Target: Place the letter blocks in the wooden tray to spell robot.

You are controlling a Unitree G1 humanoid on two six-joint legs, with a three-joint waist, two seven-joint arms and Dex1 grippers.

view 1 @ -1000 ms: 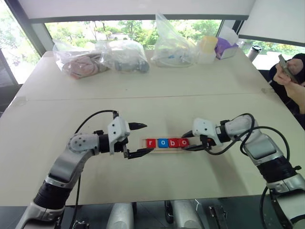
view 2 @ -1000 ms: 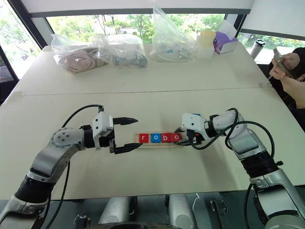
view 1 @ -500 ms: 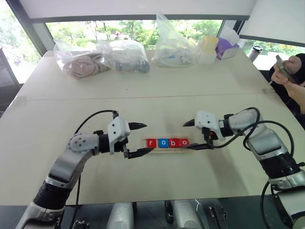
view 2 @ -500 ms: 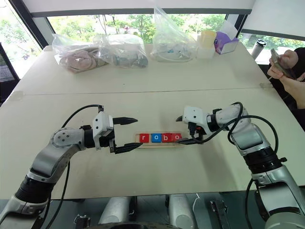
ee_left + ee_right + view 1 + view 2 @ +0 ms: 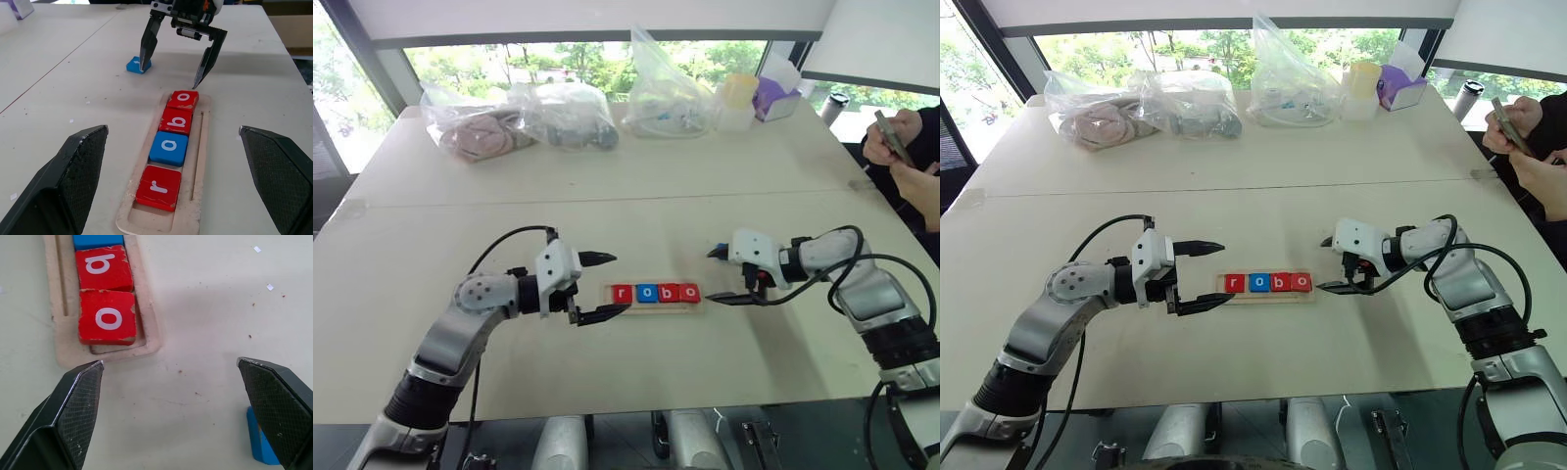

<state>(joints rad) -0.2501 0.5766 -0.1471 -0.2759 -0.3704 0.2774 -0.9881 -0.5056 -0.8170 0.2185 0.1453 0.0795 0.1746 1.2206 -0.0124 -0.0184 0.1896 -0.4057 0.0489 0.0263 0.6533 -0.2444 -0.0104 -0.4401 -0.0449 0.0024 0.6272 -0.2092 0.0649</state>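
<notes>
At the middle of the pale tabletop [image 5: 724, 186], the wooden tray [image 5: 656, 305] lies lengthwise from left to right with four letter blocks seated in its groove: a red "r" [image 5: 623, 293], a blue "o" [image 5: 646, 293], a red "b" [image 5: 669, 292] and a red "o" [image 5: 689, 292], in a row, with a small gap after the "r" and the last "o" almost against the tray's right end. A fifth block [image 5: 137, 64], blue, rests on the bare tabletop beyond that right end, on the far side, well clear of the tray; its letter cannot be read. The right pincer [image 5: 724, 274] hovers just right of the tray's end, jaws spread wide and holding nothing, one black finger close to the loose blue block, the other near the tray's tip. The left pincer [image 5: 603, 287] sits just off the tray's left end, likewise spread wide and empty, its near fingertip close to the tray's rounded corner. Along the far edge of the tabletop lie clear plastic bags [image 5: 519, 117] of mixed contents, a pale yellow lidded cup [image 5: 739, 98] and a purple box [image 5: 773, 98]. At the far right, a person's hands [image 5: 891, 157] hold a phone.
</notes>
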